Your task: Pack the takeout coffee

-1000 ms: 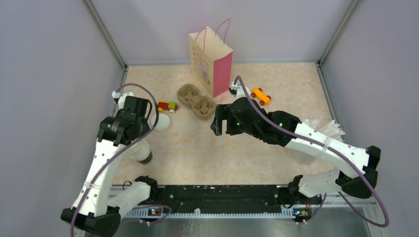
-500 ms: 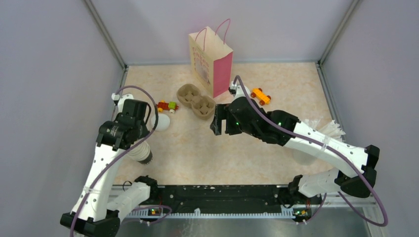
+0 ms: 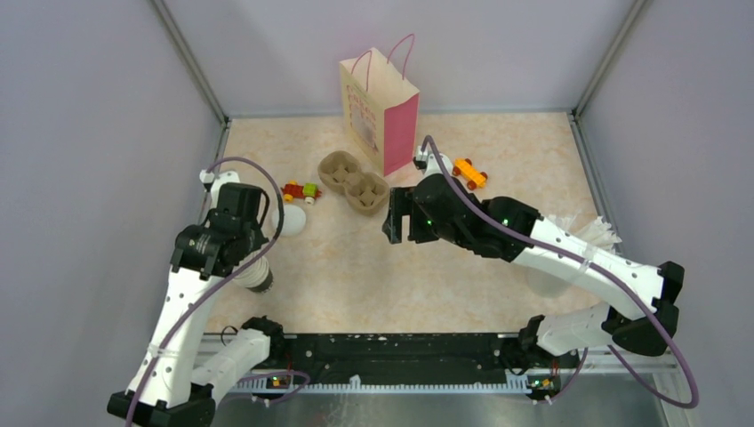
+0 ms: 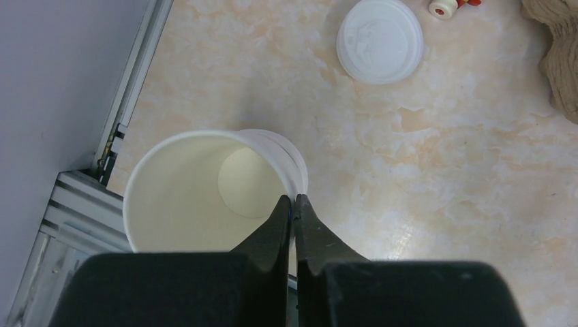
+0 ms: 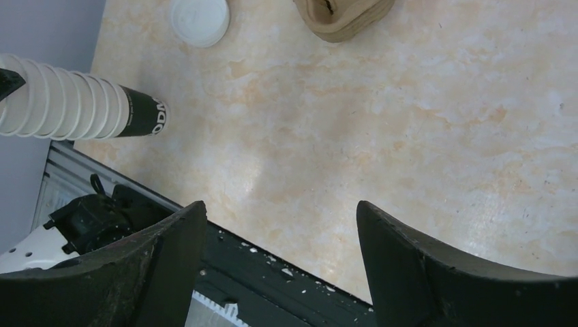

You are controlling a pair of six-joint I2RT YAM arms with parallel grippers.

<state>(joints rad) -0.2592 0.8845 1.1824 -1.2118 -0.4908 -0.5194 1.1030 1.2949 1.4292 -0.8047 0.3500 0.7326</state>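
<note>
A round white lid lies flat on the table, left of the cardboard carrier (image 3: 353, 181). It also appears small at the left in the top view (image 3: 292, 220) and in the right wrist view (image 5: 199, 20). My left gripper (image 4: 294, 199) is shut on the rim of the top cup (image 4: 204, 191) of a stack of nested cream cups (image 3: 253, 273), one finger inside and one outside. My right gripper (image 5: 279, 208) hangs open over bare table near the carrier, nothing between its fingers.
A cream and pink paper bag (image 3: 381, 98) stands open at the back. Toy cars lie left of the carrier (image 3: 300, 189) and right of the bag (image 3: 469, 172). A cup bristling with white sticks (image 3: 582, 233) stands at the right, partly behind my right arm.
My left gripper has closed onto the rim of the top cup, and the left wrist has drawn slightly toward the near edge. The right arm has barely moved.
</note>
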